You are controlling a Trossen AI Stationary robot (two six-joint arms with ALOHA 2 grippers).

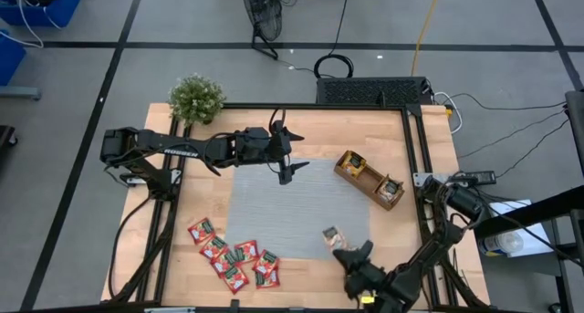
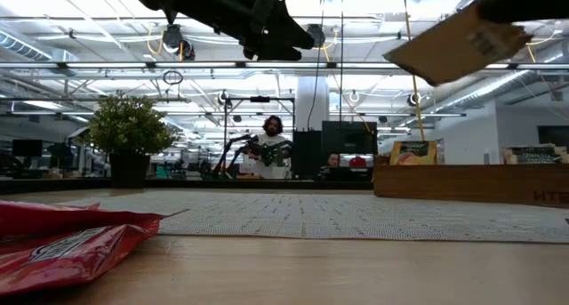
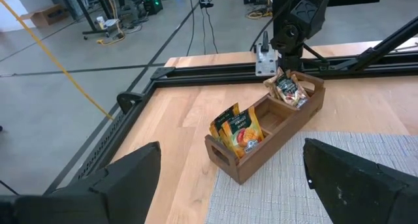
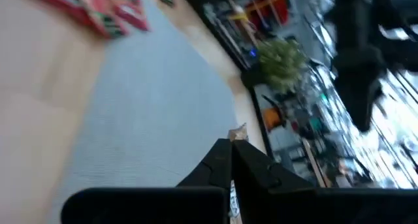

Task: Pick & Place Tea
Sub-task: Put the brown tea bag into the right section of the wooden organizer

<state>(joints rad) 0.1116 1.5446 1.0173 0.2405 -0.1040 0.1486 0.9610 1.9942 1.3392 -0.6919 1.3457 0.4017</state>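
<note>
Since the right gripper [image 1: 344,250] is pinched on a pale sachet [image 1: 332,235] lifted over the mat's [image 1: 274,213] near edge, you should expect it light and floppy; keep that edge grip.

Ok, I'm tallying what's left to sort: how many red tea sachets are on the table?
7 red tea sachets, all in one overlapping cluster around the grey mat's near-left corner; the overlap may hide more.
</note>
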